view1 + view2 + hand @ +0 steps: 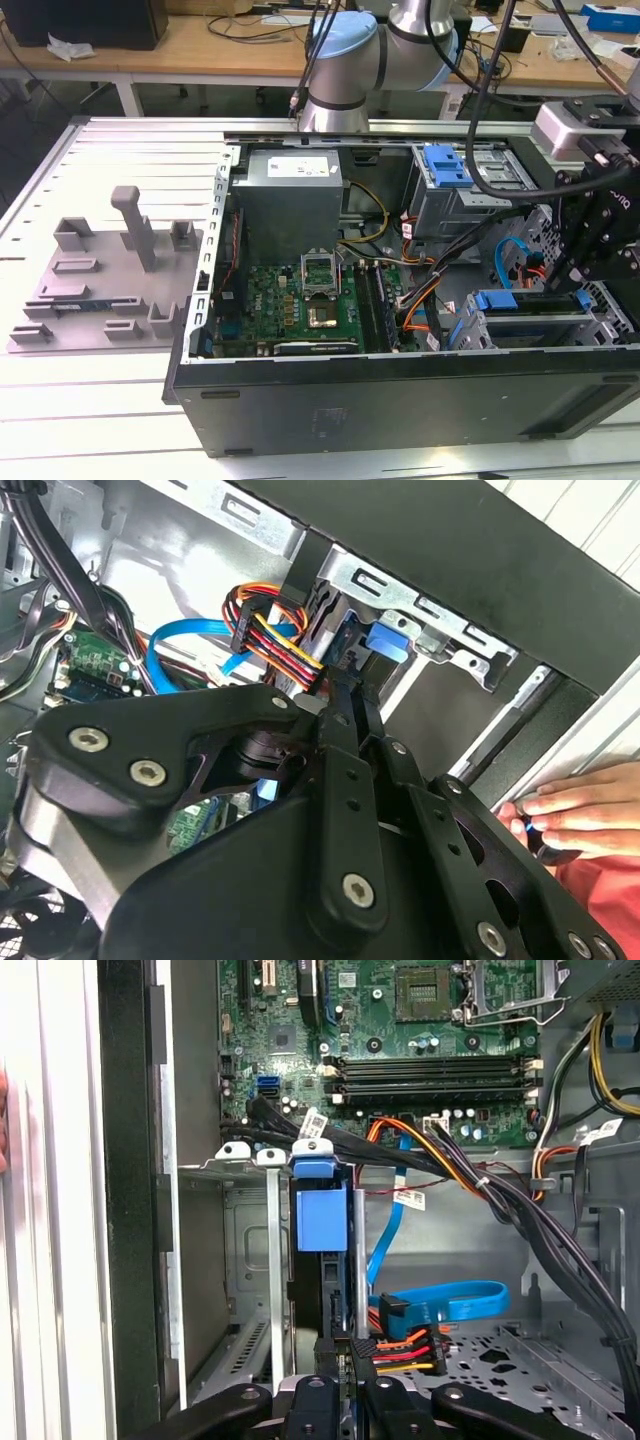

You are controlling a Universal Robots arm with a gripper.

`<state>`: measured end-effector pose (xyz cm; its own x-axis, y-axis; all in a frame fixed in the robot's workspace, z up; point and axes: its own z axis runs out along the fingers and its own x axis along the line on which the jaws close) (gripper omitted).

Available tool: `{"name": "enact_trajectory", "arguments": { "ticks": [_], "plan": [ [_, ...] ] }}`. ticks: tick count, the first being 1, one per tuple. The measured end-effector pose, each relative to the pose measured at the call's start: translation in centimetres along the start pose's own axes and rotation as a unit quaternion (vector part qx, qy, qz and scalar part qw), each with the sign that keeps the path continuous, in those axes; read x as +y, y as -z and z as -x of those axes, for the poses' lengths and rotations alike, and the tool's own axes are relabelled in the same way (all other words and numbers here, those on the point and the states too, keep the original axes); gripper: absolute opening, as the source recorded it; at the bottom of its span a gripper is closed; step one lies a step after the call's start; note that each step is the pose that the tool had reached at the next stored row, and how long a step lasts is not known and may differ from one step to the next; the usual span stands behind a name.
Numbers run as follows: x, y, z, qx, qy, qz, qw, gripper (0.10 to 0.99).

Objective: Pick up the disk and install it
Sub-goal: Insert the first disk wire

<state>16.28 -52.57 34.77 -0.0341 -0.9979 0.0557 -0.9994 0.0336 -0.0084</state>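
Workbenches cluttered with cables sit behind a white slatted tabletop (90,400) in the exterior view, where we see an open computer case (400,400) lying flat and the black claw (600,250) hanging over its drive cage (540,325) at the exterior view's right. In the second wrist view, the claw's (345,695) narrow fingers (340,780) are nearly together, pinching the disk (345,645) by its edge, with a person's hand (585,805) off beside the case. In the first wrist view, we see the disk (322,1222) standing upright in the cage slot beside the motherboard (400,1040), the claw (345,1355) closed on its near edge.
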Motion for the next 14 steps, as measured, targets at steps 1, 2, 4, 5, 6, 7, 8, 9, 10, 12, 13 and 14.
{"name": "enact_trajectory", "arguments": {
  "ticks": [1,2,4,5,6,7,8,9,10,12,13,14],
  "plan": [
    [0.00,-0.03,-0.01,0.0000,0.000,0.0000,1.0000,0.165],
    [0.00,-0.09,-0.03,0.0000,0.000,0.0000,1.0000,0.165],
    [-0.02,-0.19,-0.06,0.0000,0.000,0.0000,1.0000,0.165],
    [-0.02,-0.25,-0.07,0.0000,0.000,0.0000,1.0000,0.165],
    [-0.03,-0.27,-0.08,0.0000,0.000,0.0000,1.0000,0.165],
    [-0.03,-0.30,-0.08,0.0000,0.000,0.0000,1.0000,0.165],
    [-0.03,-0.33,-0.09,0.0000,0.000,0.0000,1.0000,0.165],
    [-0.04,-0.36,-0.10,0.0000,0.000,0.0000,1.0000,0.165],
    [-0.04,-0.43,-0.10,0.0000,0.000,0.0000,1.0000,0.165],
    [-0.04,-0.51,-0.10,0.0001,0.000,0.0000,1.0000,0.165],
    [-0.04,-0.59,-0.10,0.0002,0.000,0.0000,1.0000,0.165],
    [-0.04,-0.64,-0.10,0.0003,0.000,0.0000,1.0000,0.165]
  ]
}}
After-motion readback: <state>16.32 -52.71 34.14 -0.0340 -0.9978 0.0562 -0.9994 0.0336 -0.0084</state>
